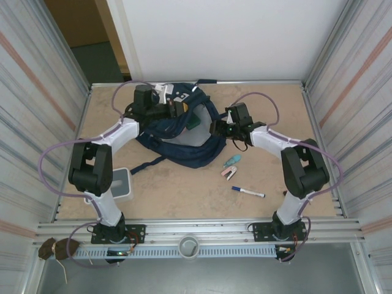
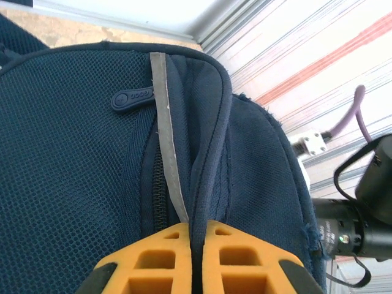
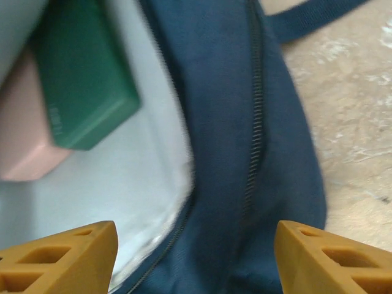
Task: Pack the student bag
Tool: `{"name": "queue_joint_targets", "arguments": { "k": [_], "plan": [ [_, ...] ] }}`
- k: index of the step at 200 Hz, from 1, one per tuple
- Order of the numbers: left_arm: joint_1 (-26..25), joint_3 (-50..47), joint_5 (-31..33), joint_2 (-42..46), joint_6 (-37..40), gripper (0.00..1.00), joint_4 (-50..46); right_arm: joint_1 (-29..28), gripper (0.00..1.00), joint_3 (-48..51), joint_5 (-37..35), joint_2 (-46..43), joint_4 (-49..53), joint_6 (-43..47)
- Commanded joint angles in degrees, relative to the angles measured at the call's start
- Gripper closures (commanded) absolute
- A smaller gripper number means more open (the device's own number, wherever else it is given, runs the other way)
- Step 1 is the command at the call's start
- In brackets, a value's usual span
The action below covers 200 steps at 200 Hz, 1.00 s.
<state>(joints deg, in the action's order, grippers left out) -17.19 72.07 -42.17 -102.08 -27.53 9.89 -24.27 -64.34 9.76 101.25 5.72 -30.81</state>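
Note:
The student bag (image 1: 184, 138), a big navy backpack, lies at the back middle of the table with its main compartment gaping. My left gripper (image 1: 178, 109) is shut on the bag's piped rim (image 2: 208, 153), beside the thin reflective stripe (image 2: 165, 141) and a zip; the fold runs between the orange fingers (image 2: 165, 257). My right gripper (image 1: 216, 128) hovers open over the opposite rim (image 3: 245, 122), fingers (image 3: 324, 257) wide apart with nothing gripped between them. Inside, on the pale lining (image 3: 122, 184), lie a green book (image 3: 79, 92) and a pink item (image 3: 24, 135).
A white tub (image 1: 121, 184) sits near the left arm. A teal item (image 1: 232, 161), a pink-and-white item (image 1: 229, 173) and a marker pen (image 1: 248, 192) lie right of the bag. Striped walls close both sides; a white wall stands behind.

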Motion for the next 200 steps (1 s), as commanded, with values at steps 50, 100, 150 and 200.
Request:
{"name": "queue_joint_targets", "arguments": {
  "k": [50, 100, 150, 200],
  "plan": [
    [-6.63, -4.17, 11.51, 3.4, 8.07, 1.0, -3.6, 5.67, 0.82, -14.37, -0.48, 11.92, 4.3, 3.11],
    [-10.06, 8.45, 11.33, -2.16, 21.1, 0.76, -13.63, 12.38, 0.85, -32.46, 6.27, 21.02, 13.19, 7.54],
    [-4.74, -2.92, 21.09, 12.46, 51.68, 0.45, -17.27, 13.86, 0.56, -37.86, -1.58, 17.01, 24.59, 11.72],
    [4.18, -20.02, 19.79, 22.51, 78.01, 0.43, -16.73, 9.6, 0.39, -15.9, 1.78, -1.02, 18.68, 9.54]
  ]
}}
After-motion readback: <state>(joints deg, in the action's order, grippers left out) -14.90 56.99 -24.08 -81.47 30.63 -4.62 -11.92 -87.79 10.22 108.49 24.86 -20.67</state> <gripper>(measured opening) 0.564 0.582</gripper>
